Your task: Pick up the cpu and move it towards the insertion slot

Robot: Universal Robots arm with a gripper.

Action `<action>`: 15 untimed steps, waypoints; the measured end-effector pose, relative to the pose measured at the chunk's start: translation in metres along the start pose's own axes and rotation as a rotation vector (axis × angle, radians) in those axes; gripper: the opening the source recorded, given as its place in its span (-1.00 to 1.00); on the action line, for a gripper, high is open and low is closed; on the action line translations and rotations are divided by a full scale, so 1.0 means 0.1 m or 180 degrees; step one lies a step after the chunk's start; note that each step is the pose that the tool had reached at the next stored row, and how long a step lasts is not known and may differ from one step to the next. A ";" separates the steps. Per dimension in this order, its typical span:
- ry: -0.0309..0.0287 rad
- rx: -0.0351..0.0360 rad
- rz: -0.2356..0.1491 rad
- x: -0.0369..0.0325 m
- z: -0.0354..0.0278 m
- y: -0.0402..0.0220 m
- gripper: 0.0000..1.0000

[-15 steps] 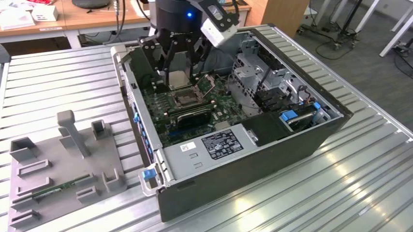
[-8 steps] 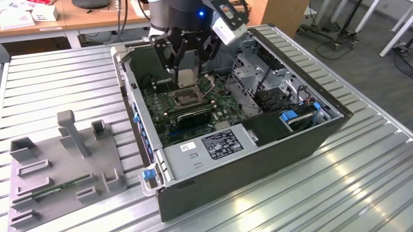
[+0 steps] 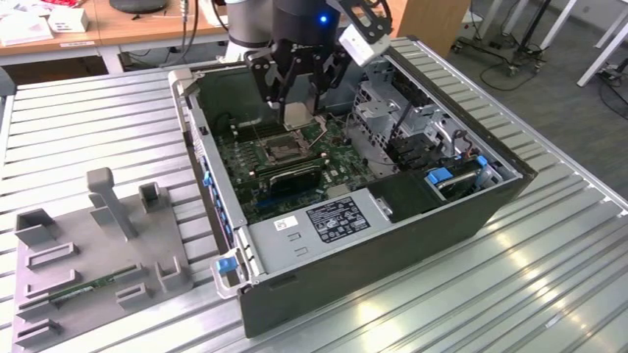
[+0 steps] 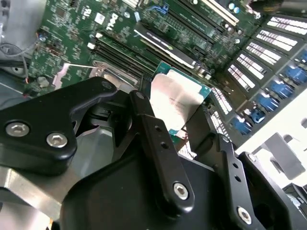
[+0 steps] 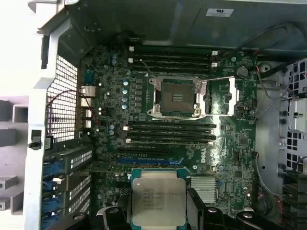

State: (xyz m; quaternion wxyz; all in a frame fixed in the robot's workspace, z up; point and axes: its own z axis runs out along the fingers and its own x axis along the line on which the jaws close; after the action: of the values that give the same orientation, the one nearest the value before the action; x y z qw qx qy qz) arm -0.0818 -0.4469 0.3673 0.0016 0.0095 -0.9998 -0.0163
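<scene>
Got my hand clamped on the cpu, fingers pinching its opposite edges, hanging over the motherboard short of the insertion slot. It looks light, stiff and fragile, so edges only, underside left untouched.

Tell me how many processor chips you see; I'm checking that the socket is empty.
1. The chip is clamped in the gripper above the motherboard, apart from the socket, whose dark centre holds none.
</scene>
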 end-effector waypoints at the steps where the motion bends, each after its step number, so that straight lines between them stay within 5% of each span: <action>1: 0.0000 0.0000 0.0000 -0.021 0.000 0.000 0.08; 15: 0.0000 0.0000 0.0000 -0.250 0.000 -0.005 0.08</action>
State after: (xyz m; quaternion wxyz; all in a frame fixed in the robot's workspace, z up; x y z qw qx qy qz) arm -0.0568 -0.4470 0.3672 0.0015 0.0095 -0.9998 -0.0163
